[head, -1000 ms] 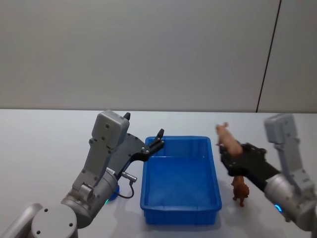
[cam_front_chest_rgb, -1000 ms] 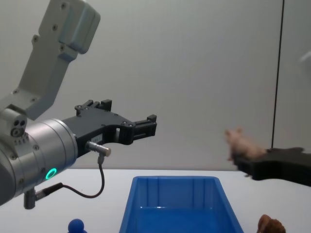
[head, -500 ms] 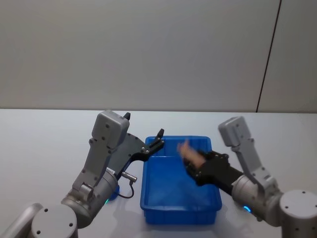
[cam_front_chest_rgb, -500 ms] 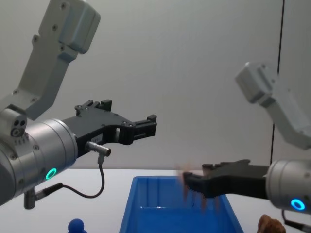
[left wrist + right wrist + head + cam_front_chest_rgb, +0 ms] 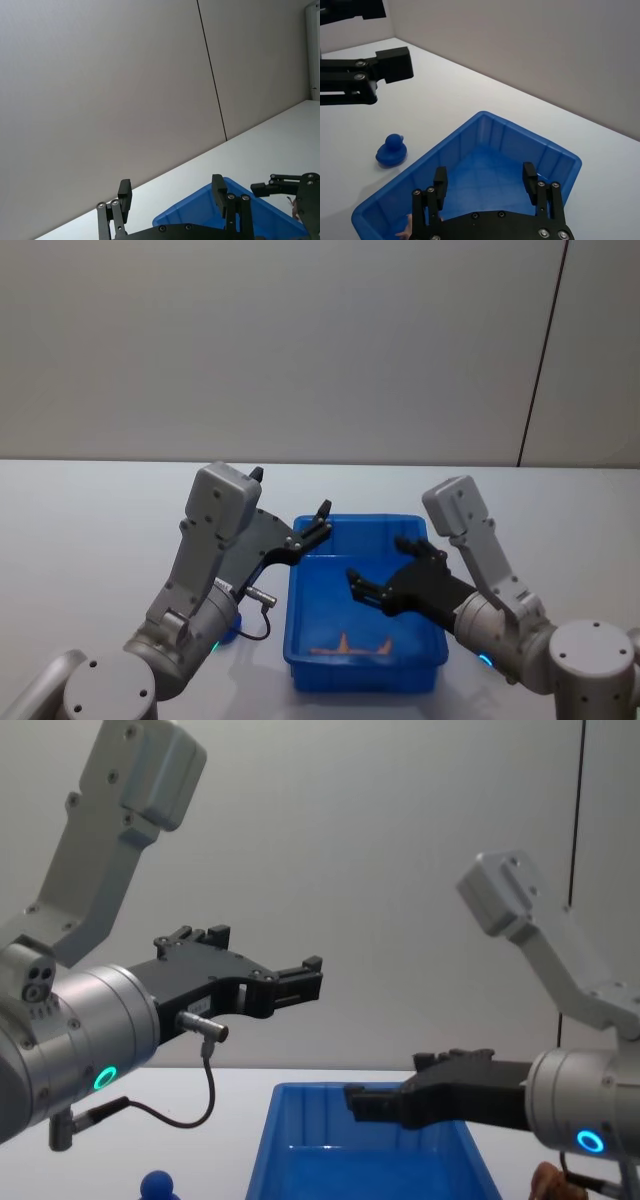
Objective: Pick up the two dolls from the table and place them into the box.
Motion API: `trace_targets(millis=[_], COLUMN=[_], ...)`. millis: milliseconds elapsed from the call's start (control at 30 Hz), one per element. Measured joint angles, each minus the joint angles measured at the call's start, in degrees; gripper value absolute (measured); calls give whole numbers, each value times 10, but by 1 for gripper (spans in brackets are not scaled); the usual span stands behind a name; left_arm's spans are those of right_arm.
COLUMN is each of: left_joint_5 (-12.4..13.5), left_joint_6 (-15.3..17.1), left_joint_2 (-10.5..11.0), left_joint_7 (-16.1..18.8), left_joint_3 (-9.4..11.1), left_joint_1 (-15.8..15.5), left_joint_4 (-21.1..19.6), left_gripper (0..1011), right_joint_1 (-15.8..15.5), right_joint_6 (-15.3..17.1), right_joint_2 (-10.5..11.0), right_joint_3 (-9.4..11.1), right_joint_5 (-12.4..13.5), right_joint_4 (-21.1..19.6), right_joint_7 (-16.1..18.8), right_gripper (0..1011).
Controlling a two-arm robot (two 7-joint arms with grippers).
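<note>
Right gripper (image 5: pixel 484 172) now hangs spread and empty above the box (image 5: pixel 365 670). The pink toy (image 5: pixel 350 645) it carried a second ago lies on the box floor by the near wall. Left gripper (image 5: pixel 171 186), spread, has not moved from over the far left corner. Blue rubber duck (image 5: pixel 391 150) stays on the counter (image 5: pixel 100 530), left of the box.

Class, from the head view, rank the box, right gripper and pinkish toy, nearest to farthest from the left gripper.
1. box: far-left rim corner, by the left gripper.
2. right gripper: over the box's middle.
3. pinkish toy: on the box floor, by the near wall.
</note>
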Motion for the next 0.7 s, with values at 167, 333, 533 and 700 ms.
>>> trace_targets(millis=[167,333,533,700], left_joint_5=[0,0,0,0], left_joint_6=[0,0,0,0], left_joint_2=[0,0,0,0], left_joint_7=[0,0,0,0], left_joint_3=[0,0,0,0], left_joint_1=[0,0,0,0], left_joint_4=[0,0,0,0], left_gripper=[1001,1001,1001,1001], right_joint_1=[-6,-17,-32,-43], right_joint_6=[-10,-23,-28,-26], right_joint_2=[6,18,34,46], right_joint_3=[6,17,32,41], right_joint_5=[10,27,47,59], right_joint_4=[-9,-24,-40,-49], right_joint_7=[-12,-32,-50,-60], right_gripper=[999,1001,1001,1001])
